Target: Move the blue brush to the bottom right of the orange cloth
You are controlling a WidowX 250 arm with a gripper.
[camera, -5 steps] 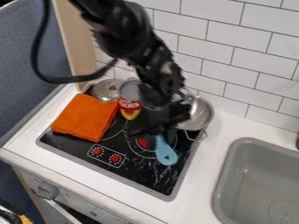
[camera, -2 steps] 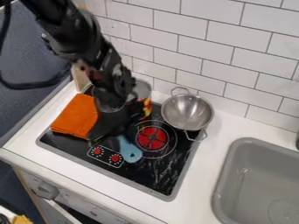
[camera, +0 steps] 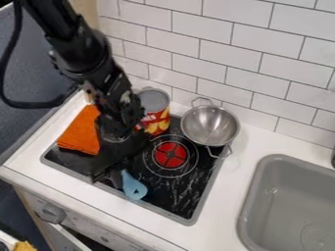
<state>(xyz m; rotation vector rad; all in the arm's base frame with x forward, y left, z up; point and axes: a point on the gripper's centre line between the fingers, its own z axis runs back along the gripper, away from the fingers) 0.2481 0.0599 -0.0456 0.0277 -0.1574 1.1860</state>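
My gripper is low over the front left of the black stove top, shut on the blue brush. The brush's light blue handle sticks out to the right of the fingers, near the stove's front edge; its other end is hidden by the gripper. Up and to the left lies the folded orange cloth, its right side partly covered by the arm. The brush is below and to the right of the cloth, apart from it.
A can stands right of the arm, with a metal colander beside it at the back right of the stove. Farther right is a grey sink. White tiles line the back.
The arm has swung left from the stove's middle, carrying the blue brush, then come toward the front edge. The can and colander, partly covered before, show more fully.
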